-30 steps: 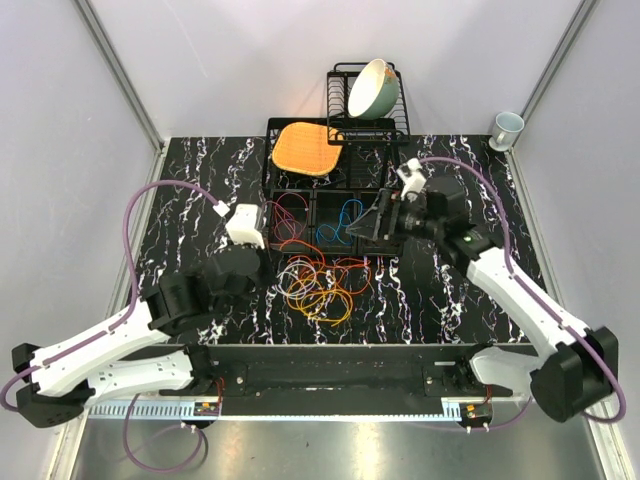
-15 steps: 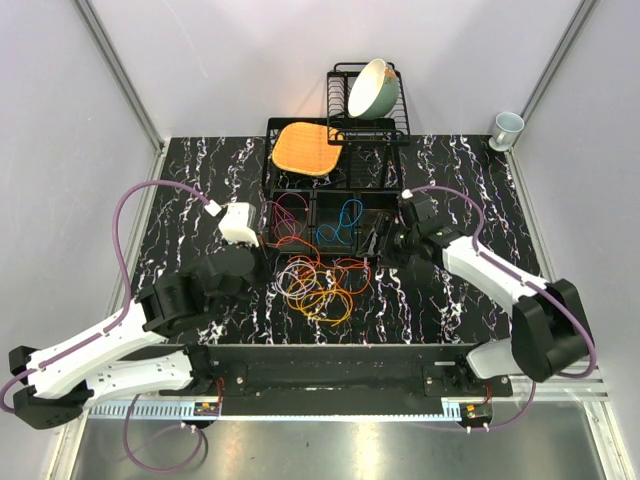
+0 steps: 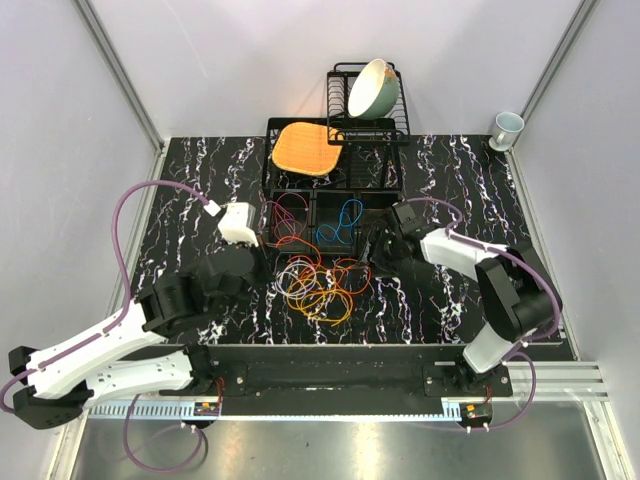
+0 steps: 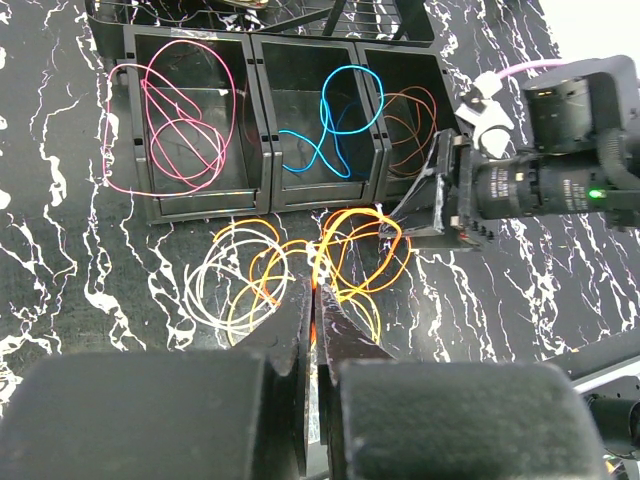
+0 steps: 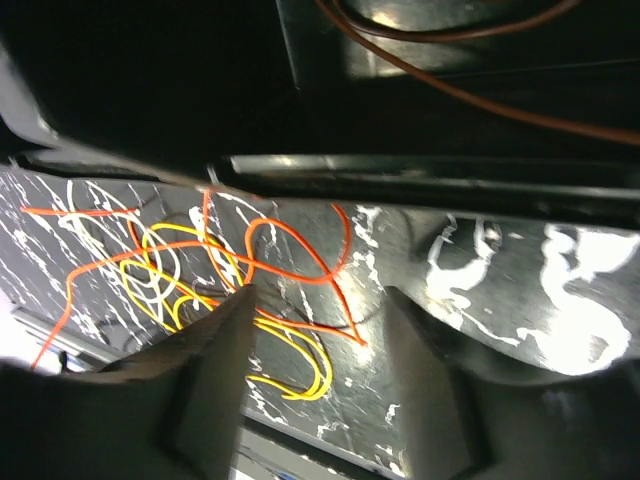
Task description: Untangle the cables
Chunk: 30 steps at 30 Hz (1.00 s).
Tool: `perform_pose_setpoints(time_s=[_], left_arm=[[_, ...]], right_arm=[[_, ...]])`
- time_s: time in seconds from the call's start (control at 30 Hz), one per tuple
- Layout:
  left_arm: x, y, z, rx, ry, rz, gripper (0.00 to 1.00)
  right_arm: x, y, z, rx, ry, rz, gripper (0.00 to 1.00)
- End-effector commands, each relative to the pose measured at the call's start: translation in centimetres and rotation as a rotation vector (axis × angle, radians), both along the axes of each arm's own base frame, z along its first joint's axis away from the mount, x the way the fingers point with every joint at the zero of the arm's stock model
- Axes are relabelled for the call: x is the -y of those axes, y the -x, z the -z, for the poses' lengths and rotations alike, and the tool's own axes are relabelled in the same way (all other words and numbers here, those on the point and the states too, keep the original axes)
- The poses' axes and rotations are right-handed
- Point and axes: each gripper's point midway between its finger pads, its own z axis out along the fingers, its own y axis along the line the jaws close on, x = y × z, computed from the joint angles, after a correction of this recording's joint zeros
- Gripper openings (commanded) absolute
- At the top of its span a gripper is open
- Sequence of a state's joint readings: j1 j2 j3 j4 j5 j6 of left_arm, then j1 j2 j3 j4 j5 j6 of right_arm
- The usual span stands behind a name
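The right gripper (image 3: 374, 250) is down low at the right edge of the tangle of cables (image 3: 320, 285), which lies on the marbled table (image 3: 200, 170) just in front of the three-compartment bin (image 4: 200, 208). Its jaws stand apart, and in the wrist view an orange loop (image 5: 300, 240) and a yellow strand (image 5: 300, 355) lie between the fingers, with nothing gripped yet. The left gripper (image 4: 312, 315) hangs over the near side of the heap with its fingers slightly apart; whether a wire is caught in there, I can't tell. A pink cable (image 4: 185, 125), a blue cable (image 4: 335, 125) and a brown cable (image 4: 410, 130) sit one to a compartment. My read is that the step is picking out a single strand. Best to close on the orange loop alone, where it stands clear of the yellow, then lift slowly. Pinch two and the whole knot comes along.
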<state>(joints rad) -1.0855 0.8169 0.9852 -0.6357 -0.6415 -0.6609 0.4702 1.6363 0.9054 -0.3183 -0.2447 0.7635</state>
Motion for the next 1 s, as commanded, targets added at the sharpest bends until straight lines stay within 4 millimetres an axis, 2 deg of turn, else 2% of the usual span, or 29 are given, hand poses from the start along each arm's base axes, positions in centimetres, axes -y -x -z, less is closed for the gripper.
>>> perform_pose_setpoints(time_s=[0.0,0.03,0.07,0.17,0.2,0.27,0.37,0.47,0.57,0.6,0.63,0.67,0.8,0.83,0.9,0.97], left_arm=[[-0.6,-0.3,-1.7,0.040,0.051,-0.036,0.00],[-0.7,-0.4,-1.6,0.040,0.046,-0.040,0.00],[-0.7,-0.4,-1.5,0.040,0.044,-0.041,0.00],[-0.8,-0.4,-1.7,0.045,0.046,-0.046,0.00],[-0.8,-0.5,-1.6,0.044,0.043,-0.048,0.00],[-0.8,-0.5,-1.6,0.045,0.037,-0.046,0.00],[-0.7,-0.5,-1.5,0.044,0.034,-0.042,0.00],[-0.5,-0.5,-1.3,0.039,0.031,-0.037,0.00],[0.0,-0.5,-0.7,0.026,0.030,-0.027,0.00],[0.3,-0.5,-0.4,0.019,0.026,-0.020,0.00],[0.6,-0.6,-0.4,0.019,0.031,-0.015,0.00],[0.9,-0.5,-0.2,0.013,0.030,-0.007,0.00],[1.7,-0.8,0.8,-0.011,0.008,0.000,0.00],[1.9,-0.8,1.1,-0.018,0.002,0.001,0.00],[2.1,-0.8,1.1,-0.022,0.006,0.007,0.00],[2.2,-0.8,1.0,-0.023,0.009,0.009,0.00]], right_arm=[[-1.9,-2.0,-1.2,0.064,-0.026,0.001,0.53],[-1.9,-1.9,-1.0,0.056,-0.023,-0.003,0.49],[-2.1,-1.9,-0.9,0.056,-0.024,-0.005,0.38],[-2.2,-2.1,-0.9,0.058,-0.021,-0.006,0.28],[-2.3,-2.3,-1.1,0.063,-0.023,-0.006,0.17],[-2.2,-2.4,-1.4,0.063,-0.015,-0.008,0.01],[-2.4,-3.1,-4.0,0.108,-0.024,-0.017,0.00],[-3.2,-4.1,-9.6,0.219,-0.083,-0.036,0.00],[-4.1,-5.0,-18.5,0.410,-0.183,-0.075,0.00],[-4.0,-4.7,-21.5,0.473,-0.214,-0.081,0.00],[-3.9,-4.4,-23.2,0.500,-0.226,-0.088,0.00],[-4.1,-4.5,-26.9,0.573,-0.265,-0.104,0.00],[-4.2,-2.1,-37.3,0.797,-0.407,-0.180,0.00],[-4.2,-1.8,-39.1,0.851,-0.437,-0.186,0.00],[-3.6,-1.2,-41.2,0.923,-0.446,-0.182,0.00],[-3.1,-1.7,-41.0,0.934,-0.411,-0.158,0.00]])
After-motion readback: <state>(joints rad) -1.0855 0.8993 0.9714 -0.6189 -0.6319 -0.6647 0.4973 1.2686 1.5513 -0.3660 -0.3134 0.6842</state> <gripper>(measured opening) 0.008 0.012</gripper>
